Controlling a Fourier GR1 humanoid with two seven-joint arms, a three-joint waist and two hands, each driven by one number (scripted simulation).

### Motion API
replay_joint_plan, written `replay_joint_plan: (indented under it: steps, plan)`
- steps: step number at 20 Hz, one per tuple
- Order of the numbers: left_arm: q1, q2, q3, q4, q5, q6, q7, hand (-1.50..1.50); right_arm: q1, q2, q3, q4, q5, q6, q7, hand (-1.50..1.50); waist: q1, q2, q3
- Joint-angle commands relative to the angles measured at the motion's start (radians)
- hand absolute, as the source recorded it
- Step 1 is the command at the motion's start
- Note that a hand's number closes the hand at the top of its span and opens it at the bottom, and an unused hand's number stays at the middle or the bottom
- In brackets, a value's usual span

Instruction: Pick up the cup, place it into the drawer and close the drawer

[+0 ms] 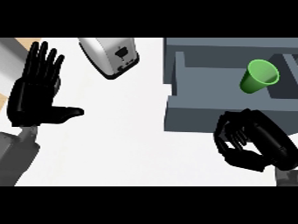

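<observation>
Cup [260,76] stands upright inside the open drawer [232,114]; right hand [254,142], clenched on nothing, sits just outside the drawer's front wall, nearer than the flat-open left hand [36,94].

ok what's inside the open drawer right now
A green cup stands upright in the drawer, mouth facing up toward the camera. The drawer's front wall hides the part of the floor just behind it.

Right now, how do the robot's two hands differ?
The left hand is open, fingers straight and pointing up, at the view's left; the right hand has its fingers curled, holding nothing. The left is far from the drawer; the right sits at the drawer's front wall. Both are black.
</observation>
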Motion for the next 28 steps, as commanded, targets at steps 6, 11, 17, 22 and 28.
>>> replay_joint_plan:
  steps: [6,11,17,22,28]
  plan:
    - [0.184,0.039,0.104,-0.021,-0.009,-0.156,-0.053,-1.50,-0.167,0.102,0.091,0.413,0.250,-0.171,-0.100,-1.50,-0.011,0.003,0.000]
    - [0.252,0.066,0.141,-0.139,0.006,-0.153,0.017,-1.50,-0.298,0.100,0.060,0.639,0.310,-0.175,-0.114,-1.50,-0.005,0.002,0.000]
    - [0.275,0.031,0.193,-0.070,-0.021,-0.261,-0.018,-1.50,-0.438,0.122,-0.041,0.997,0.308,-0.288,-0.293,-1.50,-0.005,0.005,0.001]
    - [0.284,0.030,0.258,0.006,-0.036,-0.356,-0.037,-1.50,-0.554,0.156,-0.087,1.194,0.307,-0.316,-0.357,-1.50,-0.011,0.005,0.000]
    - [0.293,-0.012,0.214,-0.045,-0.065,-0.340,-0.029,-1.50,-0.754,0.078,-0.184,1.442,0.268,-0.265,-0.455,-1.50,0.017,0.015,0.002]
